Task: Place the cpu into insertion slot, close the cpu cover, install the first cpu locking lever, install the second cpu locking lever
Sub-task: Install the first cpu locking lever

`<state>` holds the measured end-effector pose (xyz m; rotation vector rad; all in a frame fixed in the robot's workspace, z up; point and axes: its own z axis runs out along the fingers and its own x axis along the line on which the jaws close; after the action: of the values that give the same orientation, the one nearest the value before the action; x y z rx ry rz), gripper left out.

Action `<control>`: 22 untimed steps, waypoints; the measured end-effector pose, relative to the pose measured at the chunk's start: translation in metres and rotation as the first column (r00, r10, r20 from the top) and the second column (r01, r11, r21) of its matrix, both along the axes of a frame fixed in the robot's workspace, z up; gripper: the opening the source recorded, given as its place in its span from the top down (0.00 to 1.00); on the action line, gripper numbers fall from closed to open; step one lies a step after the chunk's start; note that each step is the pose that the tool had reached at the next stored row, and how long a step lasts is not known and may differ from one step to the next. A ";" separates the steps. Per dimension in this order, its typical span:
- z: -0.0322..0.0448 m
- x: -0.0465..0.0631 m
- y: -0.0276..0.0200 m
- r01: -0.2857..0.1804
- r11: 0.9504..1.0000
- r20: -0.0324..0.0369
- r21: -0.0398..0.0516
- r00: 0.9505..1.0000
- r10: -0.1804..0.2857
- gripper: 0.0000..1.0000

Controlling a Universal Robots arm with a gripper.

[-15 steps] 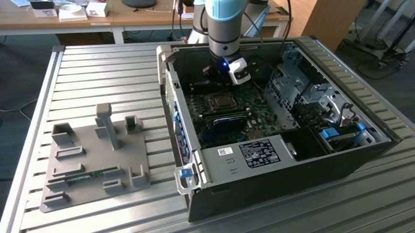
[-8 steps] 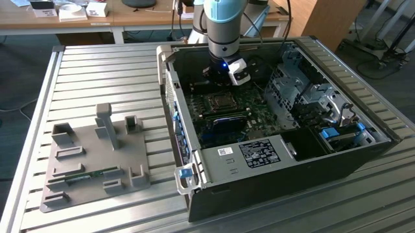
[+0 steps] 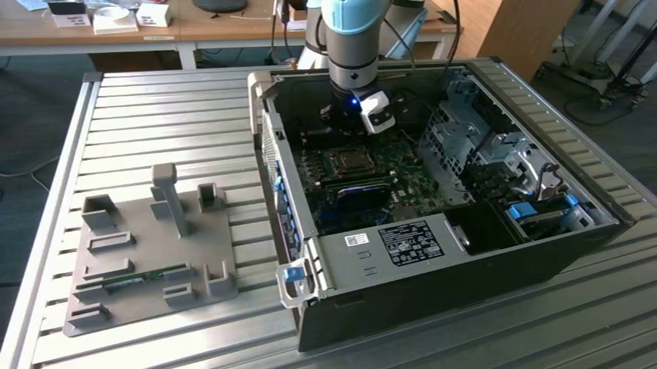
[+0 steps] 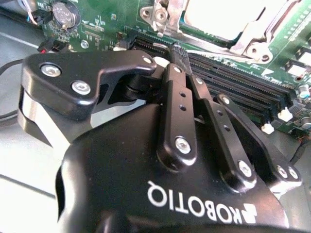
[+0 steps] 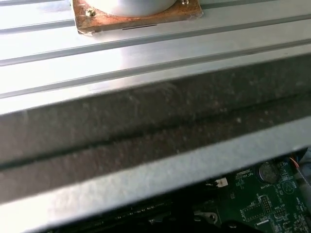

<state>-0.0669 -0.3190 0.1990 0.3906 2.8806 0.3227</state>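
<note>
The gripper (image 4: 178, 51) is seen with its fingers drawn together on nothing, held close over the memory slots (image 4: 233, 80) beside the insertion slot (image 3: 348, 160), where the cpu (image 4: 214, 12) is seated, framed by the cpu cover (image 4: 250, 39), inside the opened computer case (image 3: 431, 284) on the table (image 3: 154, 115).

A ribbed silvery metal tabletop (image 3: 154, 123) fills the middle of the exterior view, with dark grey-blue floor (image 3: 31, 131) at the left edge, a long light wooden desk (image 3: 195, 29) carrying small white boxes (image 3: 113, 19) along the top, and a wooden panel (image 3: 513, 31) at upper right.
</note>
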 end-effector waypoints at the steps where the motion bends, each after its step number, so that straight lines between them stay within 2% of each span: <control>1: 0.0000 0.000 0.0006 0.001 1.000 0.000 0.000 1.000 -0.001 0.89; 12: -0.0006 -0.002 0.0024 0.008 1.000 0.002 0.000 1.000 -0.008 0.89; 22: -0.0034 -0.001 -0.0020 0.008 1.000 0.007 0.000 1.000 -0.008 0.89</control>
<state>-0.0684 -0.3210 0.1956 0.3998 2.8713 0.3224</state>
